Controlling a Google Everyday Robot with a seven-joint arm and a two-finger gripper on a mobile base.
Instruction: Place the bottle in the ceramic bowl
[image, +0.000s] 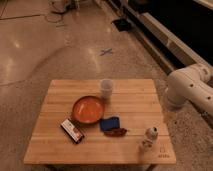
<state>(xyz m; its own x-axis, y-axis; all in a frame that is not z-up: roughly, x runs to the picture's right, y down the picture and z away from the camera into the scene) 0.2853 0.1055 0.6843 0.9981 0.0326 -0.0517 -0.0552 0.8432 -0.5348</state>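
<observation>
Spreading across most of the view, the speckled floor carries a blue cross mark just beyond the wooden bench, probably a marker for where the bench should stand. The bench sits square to the camera with everything grouped toward its middle and front, which looks like a layout chosen to keep each item within reach.

The white arm hangs off the bench's right edge, bent and held clear of the top, so it shadows nothing. The end effector lies in view, at the arm's lower end by the bench's right edge. Its jaws stand apart and carry nothing of the task.

The ceramic bowl rests left of centre, mouth up and empty, so it can take something dropped in from above. Near its front-left edge a flat dark packet lies at an angle. A blue pad-like item lies close to the bowl's front-right edge. The translucent cup stands upright at the bowl's back-right, close to the rim, and it could be knocked by a careless approach from that side.

The bottle stands upright, cap up, near the front-right corner, well apart from the bowl and nearest the arm. That spot probably favours a grasp from the side or from above. A small red-brown item lies flat between the bottle and the packet, just in front of the blue pad. The task appears not yet begun.
</observation>
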